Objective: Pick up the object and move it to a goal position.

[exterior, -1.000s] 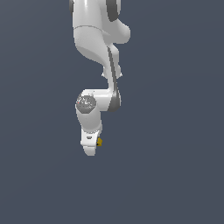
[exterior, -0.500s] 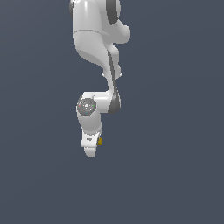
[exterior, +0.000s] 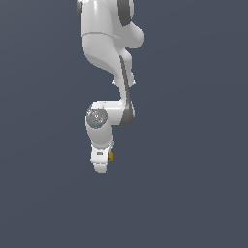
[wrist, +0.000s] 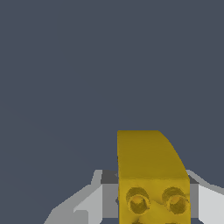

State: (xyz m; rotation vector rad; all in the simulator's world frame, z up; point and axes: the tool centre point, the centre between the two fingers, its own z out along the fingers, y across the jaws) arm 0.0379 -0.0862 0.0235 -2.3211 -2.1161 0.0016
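The object is a small yellow-orange blocky lump [wrist: 151,175] with two round holes in one face. In the wrist view it sits between my two grey-white fingers [wrist: 94,199], which press on both its sides. In the exterior view only a sliver of the object [exterior: 111,156] shows beside the white gripper [exterior: 101,162], which hangs from the arm and is held above the dark grey ground. The gripper is shut on the object.
The white Franka arm [exterior: 104,43] comes down from the top of the exterior view. A plain dark grey surface [exterior: 193,169] fills the rest of both views. No goal marker shows.
The gripper with the object has stayed at about the same height and shifted a little toward the exterior view's right. The grip has not changed.
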